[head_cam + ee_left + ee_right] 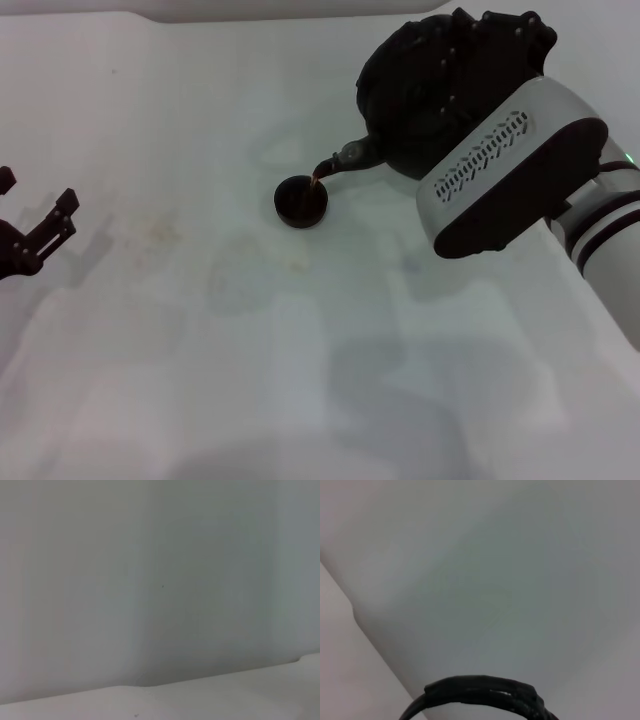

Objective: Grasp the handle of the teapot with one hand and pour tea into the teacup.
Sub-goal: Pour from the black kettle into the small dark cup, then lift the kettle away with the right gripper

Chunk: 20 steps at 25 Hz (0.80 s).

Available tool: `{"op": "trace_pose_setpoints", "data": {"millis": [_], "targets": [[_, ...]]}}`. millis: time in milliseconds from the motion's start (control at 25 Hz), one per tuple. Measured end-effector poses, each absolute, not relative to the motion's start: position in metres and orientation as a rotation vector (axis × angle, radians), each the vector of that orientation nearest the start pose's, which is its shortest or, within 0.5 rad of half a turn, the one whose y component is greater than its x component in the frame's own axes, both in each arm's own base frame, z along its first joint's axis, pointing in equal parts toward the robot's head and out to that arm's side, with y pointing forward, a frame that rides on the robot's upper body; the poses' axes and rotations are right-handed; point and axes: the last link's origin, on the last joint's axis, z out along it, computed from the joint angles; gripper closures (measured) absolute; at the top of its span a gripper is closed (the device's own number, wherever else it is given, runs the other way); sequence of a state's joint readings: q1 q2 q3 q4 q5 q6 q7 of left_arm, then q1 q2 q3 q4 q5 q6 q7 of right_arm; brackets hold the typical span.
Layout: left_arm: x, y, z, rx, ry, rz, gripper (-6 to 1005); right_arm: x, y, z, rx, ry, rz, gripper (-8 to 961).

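Above the white table [200, 330], the large matte black teapot [400, 90] is tilted by the right gripper [470, 60], closed on its ribbed arched handle [480, 690], so reddish-brown tea [316, 181] is streamed into the tiny dark teacup [301, 201]. The left gripper [30, 225] is parked apart, fingers spread, empty.

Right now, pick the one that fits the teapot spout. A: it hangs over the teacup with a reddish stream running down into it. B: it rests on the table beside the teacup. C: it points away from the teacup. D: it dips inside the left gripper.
A: in the head view the teapot, held up by the right gripper, tilts its spout over the teacup, and the thin tea stream falls into the cup.
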<state>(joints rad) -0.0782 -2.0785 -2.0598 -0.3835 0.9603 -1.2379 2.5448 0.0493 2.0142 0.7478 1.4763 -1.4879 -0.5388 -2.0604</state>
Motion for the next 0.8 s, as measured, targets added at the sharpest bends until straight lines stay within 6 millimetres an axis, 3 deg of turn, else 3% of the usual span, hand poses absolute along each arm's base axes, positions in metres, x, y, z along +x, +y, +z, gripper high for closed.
{"op": "trace_pose_setpoints", "data": {"millis": [800], "targets": [[-0.3786,0.2376,-0.0015,-1.937,-0.594,-0.633,172,0.1686,0.2871,-0.0624,-1.858,-0.098,-0.007,856]]}}
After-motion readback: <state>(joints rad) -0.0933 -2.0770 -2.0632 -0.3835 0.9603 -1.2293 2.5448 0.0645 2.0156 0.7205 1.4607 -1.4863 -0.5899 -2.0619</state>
